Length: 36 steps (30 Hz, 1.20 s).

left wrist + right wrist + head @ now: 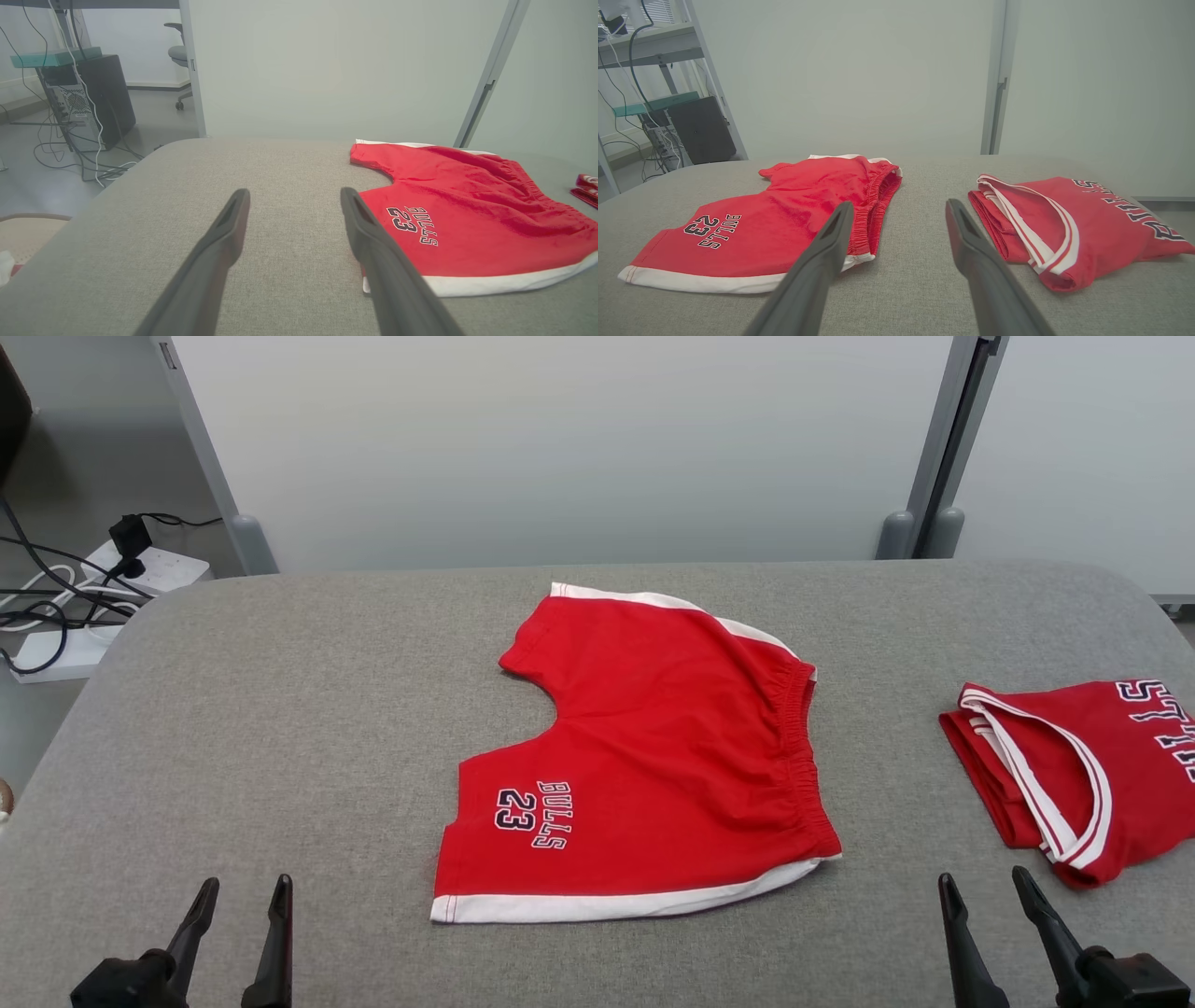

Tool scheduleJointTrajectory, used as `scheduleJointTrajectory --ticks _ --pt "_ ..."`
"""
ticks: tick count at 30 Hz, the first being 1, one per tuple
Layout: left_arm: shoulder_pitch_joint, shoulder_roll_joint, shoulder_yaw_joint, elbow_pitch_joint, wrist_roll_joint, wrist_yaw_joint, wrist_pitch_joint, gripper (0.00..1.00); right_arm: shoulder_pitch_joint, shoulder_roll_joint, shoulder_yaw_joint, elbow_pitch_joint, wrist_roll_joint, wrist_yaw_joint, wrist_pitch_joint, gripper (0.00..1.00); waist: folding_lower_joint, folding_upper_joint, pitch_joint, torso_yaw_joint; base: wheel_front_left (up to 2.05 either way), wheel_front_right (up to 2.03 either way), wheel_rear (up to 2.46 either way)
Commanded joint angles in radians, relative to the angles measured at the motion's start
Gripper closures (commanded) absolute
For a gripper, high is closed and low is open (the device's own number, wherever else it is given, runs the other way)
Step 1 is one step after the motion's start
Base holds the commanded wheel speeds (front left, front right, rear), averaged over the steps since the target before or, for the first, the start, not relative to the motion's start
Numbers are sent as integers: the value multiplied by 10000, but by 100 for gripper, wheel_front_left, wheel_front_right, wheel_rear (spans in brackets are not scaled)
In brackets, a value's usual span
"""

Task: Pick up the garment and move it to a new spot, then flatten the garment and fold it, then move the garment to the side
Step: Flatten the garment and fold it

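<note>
We see the red shorts (653,756) lying spread flat mid-bench, unfolded; waistband toward our right, leg hems toward our left; white trim along the near and far edges; "BULLS 23" print on the near leg, close to its hem. The bench (280,709) has a grey fabric top. A red jersey (1074,775) sits folded at the bench's right side, well apart from the shorts; its white-trimmed opening faces them; the head view's edge cuts off its far side.

Left hand (246,882) hovers at the near left over bare bench; fingers apart, nothing between them; it is near the shorts' left hem but clear of it. Right hand (982,875) hovers at the near right; fingers apart, empty; its wrist view looks down the bare strip between the waistband and the jersey, touching neither.

Off the bench to the left we see a white power strip (149,569) with dark cables on the floor. The left wrist view adds a dark computer tower (100,98) and an office chair (180,51) further back.
</note>
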Motion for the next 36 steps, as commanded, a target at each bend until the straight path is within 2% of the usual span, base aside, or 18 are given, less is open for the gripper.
scheduleJointTrajectory --ticks 1,11,15,23,29,36 --pt "-591 185 394 -152 43 -103 -103 0 -285 -80 282 -188 -63 40 20 0 0 0 9 -5 0 0 0" --pt "-831 138 355 -93 108 -182 -81 0 -452 -184 427 -110 -118 40 20 0 0 0 117 10 0 0 0" --pt "-1442 143 34 -144 -33 -560 432 0 -1136 -875 1057 -10 -152 40 432 0 0 0 390 20 0 0 0" --pt "-2832 56 -1109 221 -580 -1506 2788 0 -2697 -2559 2642 810 527 40 1615 0 0 0 1209 203 0 0 0" --pt "-3311 -63 -1658 687 -1008 -1770 3940 0 -3540 -3263 3790 1284 1054 40 2117 0 0 0 1945 250 0 0 0" --pt "-3603 -169 -1937 1239 -1348 -1893 4399 0 -4270 -3638 4642 1769 1386 40 2343 0 0 0 2594 272 0 0 0"
